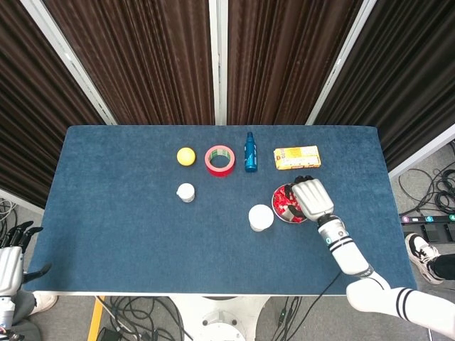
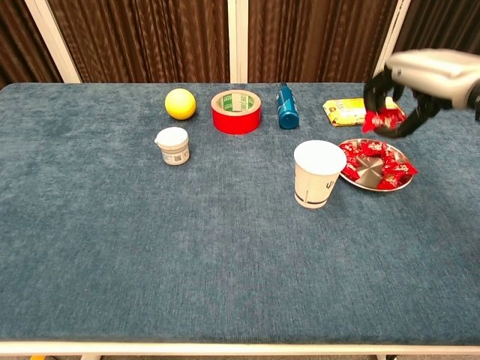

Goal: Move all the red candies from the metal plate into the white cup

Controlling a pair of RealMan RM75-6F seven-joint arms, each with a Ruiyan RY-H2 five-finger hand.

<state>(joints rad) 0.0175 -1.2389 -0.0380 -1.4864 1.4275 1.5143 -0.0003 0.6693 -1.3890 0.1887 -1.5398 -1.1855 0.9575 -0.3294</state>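
Note:
A metal plate (image 2: pixel 365 178) with several red candies (image 2: pixel 379 160) sits right of the white cup (image 2: pixel 316 173). My right hand (image 2: pixel 417 82) hovers above the plate and pinches one red candy (image 2: pixel 382 119) in its fingertips. From the head camera that hand (image 1: pixel 313 199) covers the right part of the plate (image 1: pixel 281 212), with the cup (image 1: pixel 261 217) just to its left. My left hand (image 1: pixel 13 257) hangs off the table's left edge, fingers apart, holding nothing.
Along the back stand a yellow ball (image 2: pixel 180 103), a red tape roll (image 2: pixel 236 111), a blue bottle (image 2: pixel 286 106) and a yellow packet (image 2: pixel 346 112). A small white jar (image 2: pixel 172 145) sits left of centre. The blue table (image 2: pixel 187 247) fills the front.

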